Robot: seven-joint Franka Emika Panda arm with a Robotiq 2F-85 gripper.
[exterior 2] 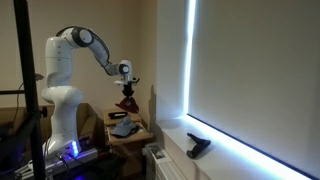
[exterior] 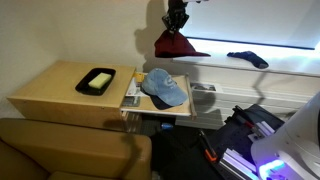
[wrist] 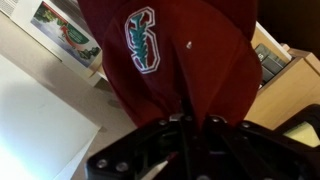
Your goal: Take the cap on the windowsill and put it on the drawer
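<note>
Closest to the wrist camera, the gripper (wrist: 185, 125) has its jaws clamped on a fold of the cap (wrist: 170, 50), maroon cloth drooping below. In an exterior view the cap (exterior: 178, 44) hangs in the air off the end of the windowsill (exterior: 285, 68), beyond the back edge of the drawer (exterior: 150, 107). It looks light and floppy, only the brim stiff. A crown pinch should hold, though the cap may swing.

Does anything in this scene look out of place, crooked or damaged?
Nothing looks spilled or broken. The maroon cap hangs crumpled in the air, its fabric pinched in the gripper, and it rests on no surface. The light blue cap covers much of the drawer top, so there is little free room.
</note>
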